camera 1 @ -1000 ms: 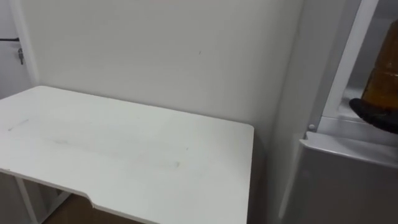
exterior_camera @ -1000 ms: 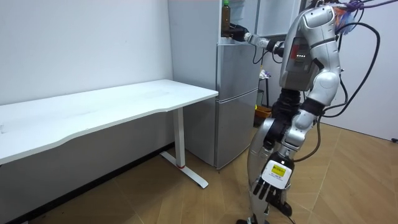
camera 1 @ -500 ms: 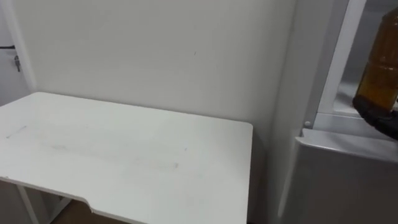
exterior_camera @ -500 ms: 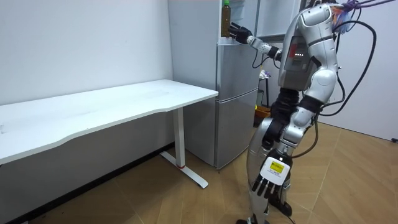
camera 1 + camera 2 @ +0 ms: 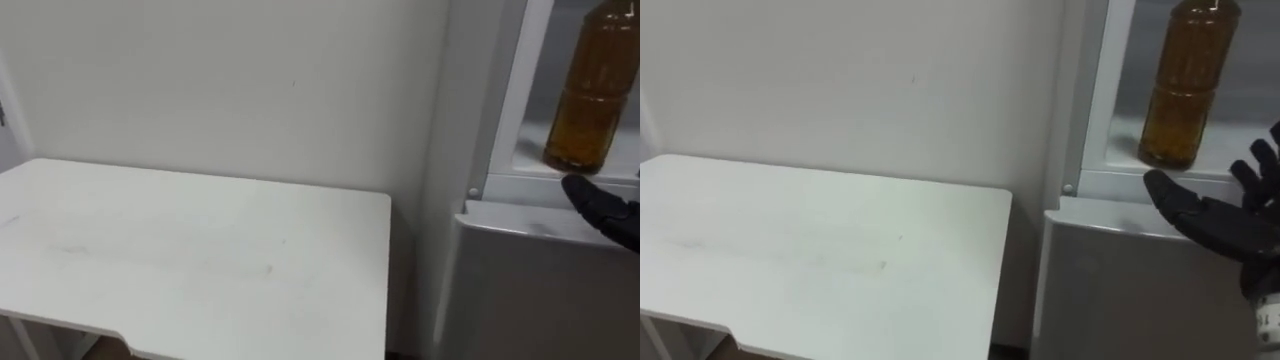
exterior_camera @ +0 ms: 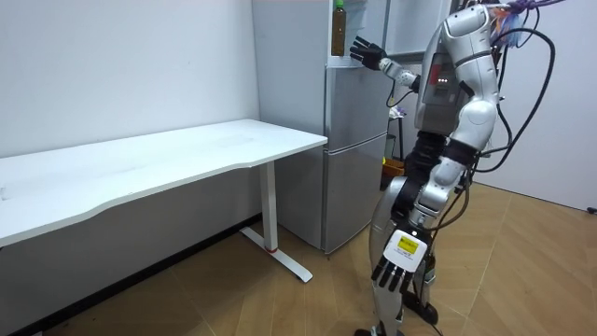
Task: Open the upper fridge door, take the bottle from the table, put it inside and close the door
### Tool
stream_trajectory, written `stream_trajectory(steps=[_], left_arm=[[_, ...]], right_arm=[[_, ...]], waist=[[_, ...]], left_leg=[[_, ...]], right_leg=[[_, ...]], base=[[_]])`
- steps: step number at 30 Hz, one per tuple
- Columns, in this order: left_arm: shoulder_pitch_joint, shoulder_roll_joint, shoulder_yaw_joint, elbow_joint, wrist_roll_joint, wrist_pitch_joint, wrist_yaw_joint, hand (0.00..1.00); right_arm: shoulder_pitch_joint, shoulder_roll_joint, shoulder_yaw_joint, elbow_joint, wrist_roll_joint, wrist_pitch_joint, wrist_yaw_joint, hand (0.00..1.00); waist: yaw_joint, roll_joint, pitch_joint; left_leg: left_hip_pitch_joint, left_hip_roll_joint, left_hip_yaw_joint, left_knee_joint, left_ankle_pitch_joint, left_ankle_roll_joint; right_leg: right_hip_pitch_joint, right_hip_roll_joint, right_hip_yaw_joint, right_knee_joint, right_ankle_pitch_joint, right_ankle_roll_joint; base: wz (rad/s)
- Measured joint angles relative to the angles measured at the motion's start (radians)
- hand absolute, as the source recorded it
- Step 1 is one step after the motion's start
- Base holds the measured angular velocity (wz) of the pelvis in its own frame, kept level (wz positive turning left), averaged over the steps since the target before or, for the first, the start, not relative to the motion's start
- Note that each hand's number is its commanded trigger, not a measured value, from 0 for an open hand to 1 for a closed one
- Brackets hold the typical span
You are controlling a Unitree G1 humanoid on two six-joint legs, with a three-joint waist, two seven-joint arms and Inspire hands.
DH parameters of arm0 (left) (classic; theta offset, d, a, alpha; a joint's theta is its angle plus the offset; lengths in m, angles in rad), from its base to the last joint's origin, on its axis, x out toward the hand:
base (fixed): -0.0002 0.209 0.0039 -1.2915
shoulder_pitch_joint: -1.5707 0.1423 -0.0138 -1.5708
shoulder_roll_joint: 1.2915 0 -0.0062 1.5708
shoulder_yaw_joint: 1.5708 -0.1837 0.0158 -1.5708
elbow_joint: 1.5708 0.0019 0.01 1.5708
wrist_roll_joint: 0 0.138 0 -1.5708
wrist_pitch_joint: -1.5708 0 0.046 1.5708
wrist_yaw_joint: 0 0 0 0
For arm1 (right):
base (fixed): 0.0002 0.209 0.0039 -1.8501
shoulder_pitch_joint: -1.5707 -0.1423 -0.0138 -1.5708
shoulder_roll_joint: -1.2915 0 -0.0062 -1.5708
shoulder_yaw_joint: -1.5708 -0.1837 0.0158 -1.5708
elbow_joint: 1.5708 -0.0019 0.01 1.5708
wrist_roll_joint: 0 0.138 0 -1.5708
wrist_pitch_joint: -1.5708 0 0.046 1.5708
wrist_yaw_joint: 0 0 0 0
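Stands at the fridge (image 6: 355,140) beside the white table (image 5: 180,260). Holds right hand (image 5: 1215,225) spread, clear of the amber bottle (image 5: 1185,85) upright on the upper shelf (image 5: 1126,150). Lets left hand (image 6: 396,271) hang open.

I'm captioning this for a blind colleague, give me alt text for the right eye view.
An amber bottle stands upright in the open upper fridge, with the robot's open right hand just below it, not touching. A white table stands to the left against the wall.
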Motion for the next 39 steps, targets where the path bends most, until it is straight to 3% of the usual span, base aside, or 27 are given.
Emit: stream_trajectory(steps=[6,10,19,22,29,34,39], left_arm=[[0.000,-0.001,0.004,0.019,0.000,-0.010,-0.001,0.00],[0.000,-0.006,0.004,0.021,0.000,-0.028,-0.002,0.00],[-0.003,-0.038,0.001,0.064,0.000,-0.025,-0.003,0.00],[-0.019,-0.046,0.000,0.077,0.004,-0.024,-0.003,0.00],[-0.060,-0.049,-0.016,0.104,0.001,-0.024,-0.003,0.00],[-0.092,-0.054,-0.041,0.151,0.002,-0.022,-0.003,0.00],[-0.103,-0.054,-0.043,0.167,0.000,-0.017,-0.003,0.00]], right_arm=[[0.033,0.019,-0.001,-0.067,0.016,0.016,0.050,0.00],[0.065,0.041,-0.018,-0.109,0.128,0.015,0.106,0.00],[0.137,0.153,-0.015,-0.139,0.543,0.026,0.351,0.00],[0.143,0.192,-0.012,-0.139,0.629,0.026,0.446,0.00],[0.237,0.248,0.015,-0.133,0.726,0.058,0.620,0.00],[0.242,0.276,0.014,-0.110,0.784,0.087,0.726,0.00],[0.243,0.279,0.014,-0.078,0.790,0.099,0.799,0.00]], waist=[[-0.007,-0.017,-0.0045],[-0.006,-0.025,-0.0053],[0.004,0.016,-0.0016],[0.004,0.026,-0.0053],[0.003,0.045,-0.0131],[0.000,0.067,-0.0075],[0.000,0.074,-0.0102]], left_leg=[[0.009,-0.003,0.022,-0.017,0.001,0.002],[0.007,-0.002,0.026,-0.017,-0.001,0.003],[0.016,0.002,0.051,-0.013,-0.016,0.008],[0.006,0.004,0.056,-0.006,-0.017,0.008],[0.017,0.004,0.061,-0.007,-0.018,0.008],[0.014,0.014,0.078,0.026,-0.042,0.010],[0.016,0.014,0.080,0.035,-0.044,0.012]], right_leg=[[-0.008,-0.005,0.022,0.000,-0.002,0.003],[-0.013,-0.005,0.026,0.002,-0.002,0.003],[-0.019,-0.009,0.050,0.020,-0.002,0.006],[-0.035,-0.009,0.056,0.023,-0.002,0.006],[-0.031,-0.009,0.063,0.031,-0.002,0.006],[-0.031,-0.006,0.080,0.037,-0.002,0.007],[-0.028,-0.007,0.083,0.035,-0.004,0.009]], base=[[-0.10],[-0.02],[-0.06],[-0.08],[-0.03],[-0.11],[0.00]])
